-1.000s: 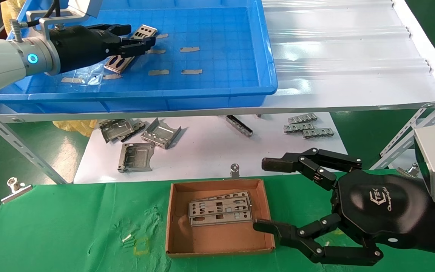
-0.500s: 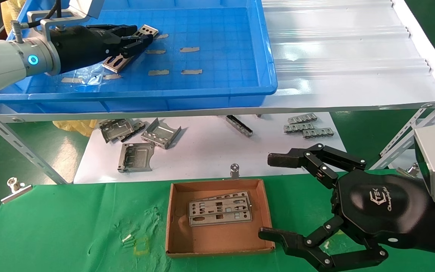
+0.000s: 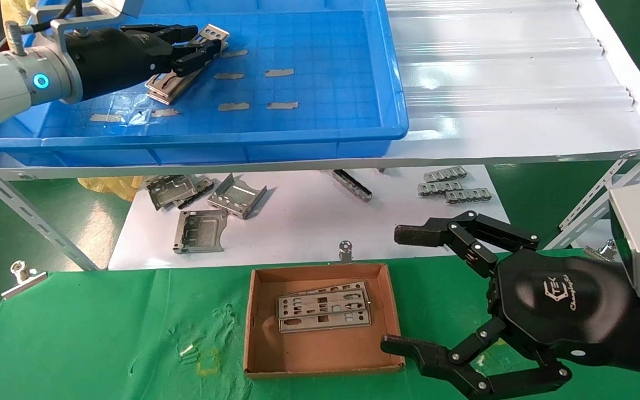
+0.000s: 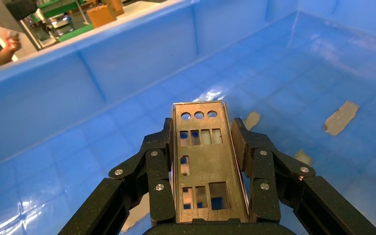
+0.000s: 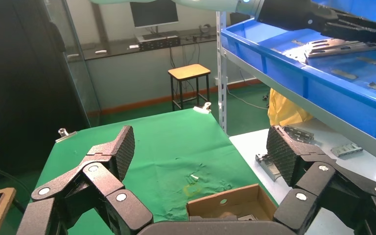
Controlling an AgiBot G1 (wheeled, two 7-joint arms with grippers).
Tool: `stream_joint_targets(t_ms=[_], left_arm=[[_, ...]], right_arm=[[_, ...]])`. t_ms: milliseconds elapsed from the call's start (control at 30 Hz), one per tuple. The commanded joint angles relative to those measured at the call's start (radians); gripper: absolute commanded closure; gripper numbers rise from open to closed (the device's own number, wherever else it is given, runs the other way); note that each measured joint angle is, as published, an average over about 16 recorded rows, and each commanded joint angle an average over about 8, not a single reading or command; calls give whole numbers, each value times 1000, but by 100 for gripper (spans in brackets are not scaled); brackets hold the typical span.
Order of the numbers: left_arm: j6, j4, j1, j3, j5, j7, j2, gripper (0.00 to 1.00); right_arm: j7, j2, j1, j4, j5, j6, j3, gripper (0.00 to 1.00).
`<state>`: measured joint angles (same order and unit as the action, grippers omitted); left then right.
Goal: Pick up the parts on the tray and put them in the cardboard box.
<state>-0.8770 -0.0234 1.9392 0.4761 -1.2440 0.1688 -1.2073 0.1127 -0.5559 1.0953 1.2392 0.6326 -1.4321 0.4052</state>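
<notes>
My left gripper [image 3: 200, 51] is inside the blue tray [image 3: 242, 139] at the far left. It is shut on the long edges of a silver punched plate [image 3: 211, 36], shown lengthwise between the fingers in the left wrist view [image 4: 203, 161]. The plate's near end [image 3: 164, 88] lies low over the tray floor and looks doubled, maybe a second plate under it. The brown cardboard box [image 3: 320, 355] sits on the green cloth with three plates [image 3: 323, 311] in it. My right gripper [image 3: 402, 290] is open and empty just right of the box.
Beige tape scraps [image 3: 278, 72] stick to the tray floor. Folded grey brackets [image 3: 200, 230] and small notched strips [image 3: 453, 189] lie on the white board under the shelf. A metal clip [image 3: 23, 275] sits at the cloth's left edge. Shelf struts slope down at both sides.
My left gripper has closed on the plate and lifted it a little. My right gripper shifted slightly right and opened wider.
</notes>
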Motion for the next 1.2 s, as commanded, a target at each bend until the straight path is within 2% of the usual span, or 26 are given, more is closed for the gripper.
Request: stream_joint_targets(t_ms=[33,300,467,567,800,900,1067,1200], left_arm=[[-7,0,3,-3,4,2,2,100],[-57,-1,17,-13,20,4,17,100],[-144,-12,27,-18,28,9,41,100],[-243,-24,28,-19,30,14,62,100],[-587,-66,23,-15,36,36,122,100],[-682,-90,13,-5,32,48,140,100],[-730,-195,-44,24,57,57,168,100],[-733,-364,-140,66,134,43,215,100]], right_arm=[[0,0,0,0,0,0,0,0],[0,0,0,0,0,0,0,0],[0,0,0,0,0,0,0,0],[0,0,0,0,0,0,0,0],[0,0,0,0,0,0,0,0],[0,0,0,0,0,0,0,0],[0,0,0,0,0,0,0,0],[0,0,0,0,0,0,0,0]])
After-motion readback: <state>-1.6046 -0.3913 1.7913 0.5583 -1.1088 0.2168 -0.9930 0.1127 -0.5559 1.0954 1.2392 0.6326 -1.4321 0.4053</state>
